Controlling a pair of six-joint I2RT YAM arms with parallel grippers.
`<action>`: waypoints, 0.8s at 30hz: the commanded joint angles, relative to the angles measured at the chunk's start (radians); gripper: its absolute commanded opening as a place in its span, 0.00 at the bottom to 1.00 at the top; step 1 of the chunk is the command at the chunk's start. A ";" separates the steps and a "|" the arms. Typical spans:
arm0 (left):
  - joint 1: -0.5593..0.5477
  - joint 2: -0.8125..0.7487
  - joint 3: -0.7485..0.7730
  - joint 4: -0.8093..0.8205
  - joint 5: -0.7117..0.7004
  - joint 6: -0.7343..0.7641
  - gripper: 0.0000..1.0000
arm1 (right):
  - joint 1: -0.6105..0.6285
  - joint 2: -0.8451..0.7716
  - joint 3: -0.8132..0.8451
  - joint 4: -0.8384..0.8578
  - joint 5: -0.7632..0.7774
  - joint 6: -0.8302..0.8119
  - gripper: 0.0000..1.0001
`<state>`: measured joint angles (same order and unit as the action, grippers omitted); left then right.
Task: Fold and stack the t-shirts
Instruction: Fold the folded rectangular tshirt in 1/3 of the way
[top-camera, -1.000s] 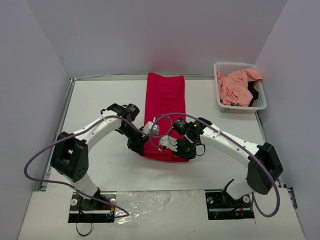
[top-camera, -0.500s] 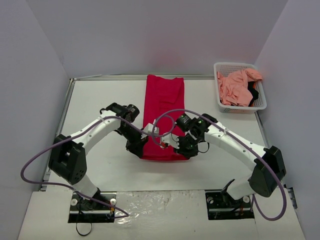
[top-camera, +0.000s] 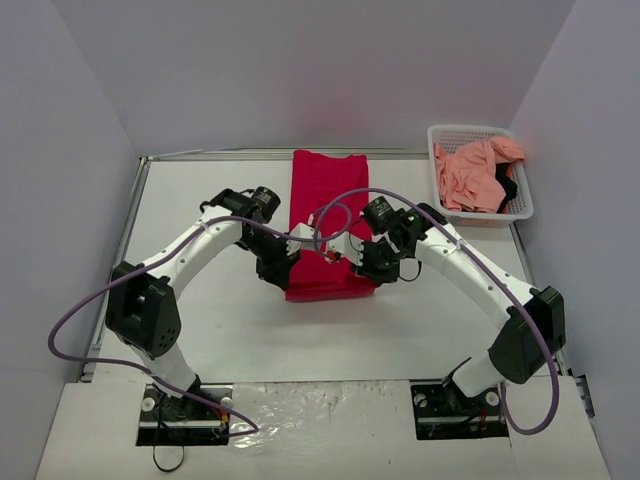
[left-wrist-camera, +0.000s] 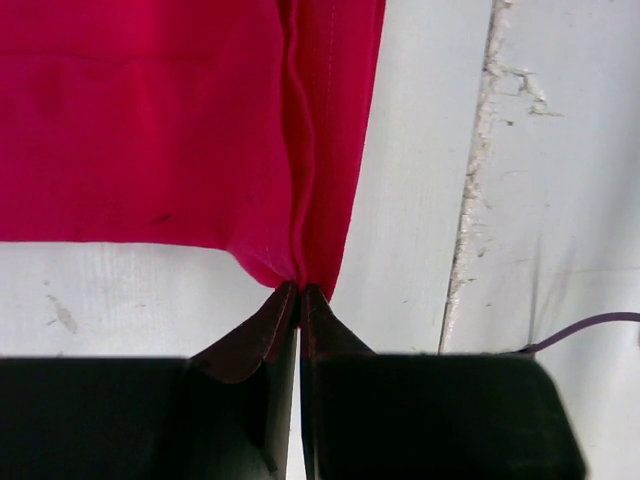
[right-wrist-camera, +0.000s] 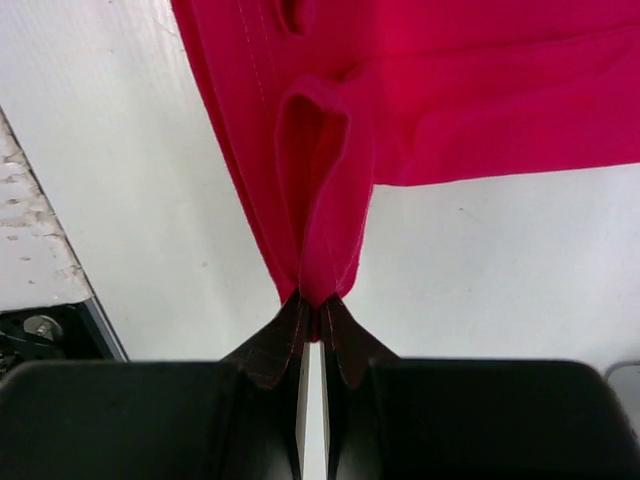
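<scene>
A crimson red t-shirt (top-camera: 327, 200) lies as a long folded strip down the middle of the table. Its near end is lifted by both grippers. My left gripper (top-camera: 288, 262) is shut on the near left corner, and in the left wrist view the red cloth (left-wrist-camera: 180, 130) bunches into the pinched fingertips (left-wrist-camera: 300, 292). My right gripper (top-camera: 362, 262) is shut on the near right corner; the right wrist view shows a red cloth (right-wrist-camera: 480, 90) fold caught between its tips (right-wrist-camera: 320, 302). A salmon pink t-shirt (top-camera: 470, 172) with a bit of black garment (top-camera: 507, 187) sits in the basket.
The white lattice basket (top-camera: 520, 205) stands at the back right near the wall. Purple cables (top-camera: 340, 205) loop over the shirt between the two arms. A raised table edge (top-camera: 135, 215) runs along the left side.
Both grippers have carried the shirt's near edge away from the arm bases toward the back of the table, shortening the visible strip. Both stay shut on the cloth.
</scene>
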<state>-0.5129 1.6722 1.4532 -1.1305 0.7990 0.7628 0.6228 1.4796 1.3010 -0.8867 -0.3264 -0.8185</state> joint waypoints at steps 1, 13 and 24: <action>0.004 -0.003 0.062 0.008 -0.058 0.001 0.02 | -0.029 0.045 0.060 -0.020 0.039 0.004 0.00; 0.040 0.075 0.220 0.086 -0.176 -0.042 0.02 | -0.090 0.182 0.231 0.037 0.078 -0.013 0.00; 0.071 0.199 0.403 0.136 -0.259 -0.068 0.02 | -0.176 0.332 0.406 0.063 0.102 -0.036 0.00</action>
<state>-0.4389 1.8729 1.7916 -1.0027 0.5648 0.6754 0.4801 1.7706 1.6474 -0.8215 -0.2657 -0.8795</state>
